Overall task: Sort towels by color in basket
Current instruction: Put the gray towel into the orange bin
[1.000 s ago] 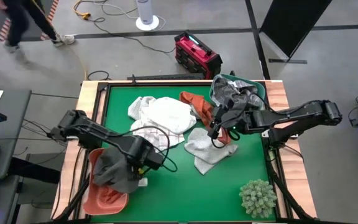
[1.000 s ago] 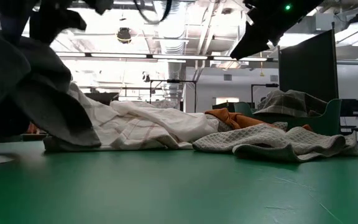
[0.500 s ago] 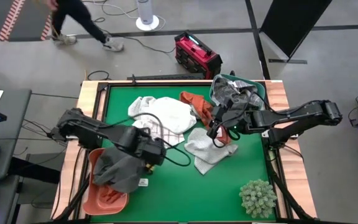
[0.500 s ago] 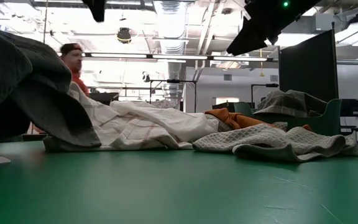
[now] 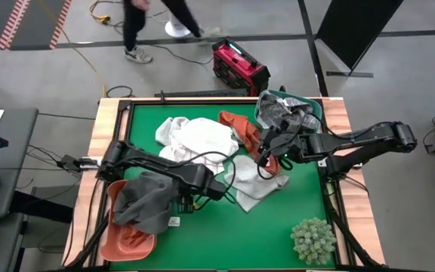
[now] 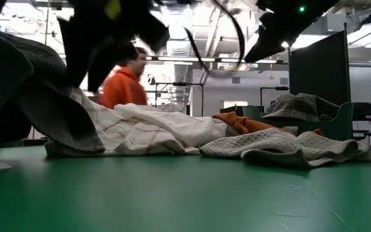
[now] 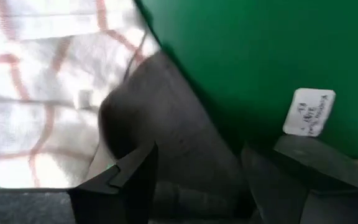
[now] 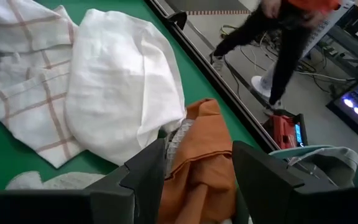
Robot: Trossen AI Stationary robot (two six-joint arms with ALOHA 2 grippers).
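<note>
High view: left pincer [image 5: 202,183] sits low over the green desk [image 5: 225,227], just past the plain grey towel [image 5: 148,202], which drapes over the rust-coloured basket [image 5: 121,243] at the desk's left front corner; the pincer's body hides its fingers here. Right pincer [image 5: 265,151] hangs over the rust-orange towel [image 5: 240,128], beside the green basket [image 5: 317,107] holding a grey checked towel [image 5: 285,113]. White towel [image 5: 206,138] and white thin-checked towel [image 5: 178,160] lie mid-desk, a pale grey towel [image 5: 254,185] below the right pincer, the spiky plant ball [image 5: 313,239] at front right. A person [image 5: 151,23] walks the floor behind, upper body cut off. Low view: the grey towel fills the left edge; the left arm is a dark blur up top, pincer state unreadable (motion smear). The person shows in an orange top behind the white pile. Left wrist view: fingers [image 7: 129,180] stand apart with grey cloth between and below them; can't tell if they touch it, nothing visibly gripped. A white label [image 7: 308,112] lies on the green. Right wrist view: fingers [image 8: 148,171] half open, empty, above the orange towel; the white and checked towels lie beyond.
</note>
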